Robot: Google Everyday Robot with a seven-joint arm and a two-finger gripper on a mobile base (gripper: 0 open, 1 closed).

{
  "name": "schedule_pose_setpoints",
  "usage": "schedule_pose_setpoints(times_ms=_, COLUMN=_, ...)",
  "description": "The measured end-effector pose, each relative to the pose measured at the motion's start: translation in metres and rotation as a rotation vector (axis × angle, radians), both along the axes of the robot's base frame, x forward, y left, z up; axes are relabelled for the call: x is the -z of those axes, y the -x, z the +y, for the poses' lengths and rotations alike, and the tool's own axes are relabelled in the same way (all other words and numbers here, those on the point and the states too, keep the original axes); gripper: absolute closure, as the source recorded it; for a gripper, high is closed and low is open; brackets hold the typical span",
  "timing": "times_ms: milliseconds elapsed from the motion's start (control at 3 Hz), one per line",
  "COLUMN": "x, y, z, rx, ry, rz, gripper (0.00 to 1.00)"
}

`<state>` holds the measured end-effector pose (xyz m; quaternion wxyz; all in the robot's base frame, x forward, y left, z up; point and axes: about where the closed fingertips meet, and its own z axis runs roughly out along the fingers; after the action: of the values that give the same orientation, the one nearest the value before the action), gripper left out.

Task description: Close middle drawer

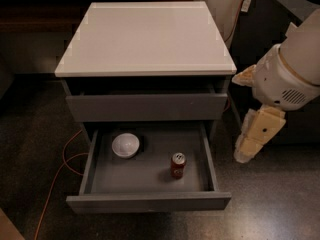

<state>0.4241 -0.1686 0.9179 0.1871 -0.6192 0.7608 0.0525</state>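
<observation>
The middle drawer point(150, 202) of the white-topped grey cabinet point(145, 34) stands pulled far out toward me. Its flat dark-grey front is nearest the bottom of the view. Inside it lie a white bowl point(125, 145) at the back left and a red soda can point(178, 165), upright, right of the middle. The uppermost grey front point(146, 107) above it sits slightly out. The lowest drawer is hidden. My gripper point(246, 151), cream-coloured, hangs from the white arm point(290, 79) just right of the open drawer's right side, apart from it and holding nothing.
An orange cable point(60, 169) runs over the dark speckled floor left of the cabinet. A dark unit point(280, 14) stands at the right behind my arm. A dark low bench or shelf point(30, 29) lies at the back left.
</observation>
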Motion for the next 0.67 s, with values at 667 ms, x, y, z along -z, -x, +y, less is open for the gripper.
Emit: schedule_pose_setpoints(times_ms=667, x=0.085, y=0.013, z=0.046, rx=-0.120, ry=-0.015, rz=0.033, gripper=0.00)
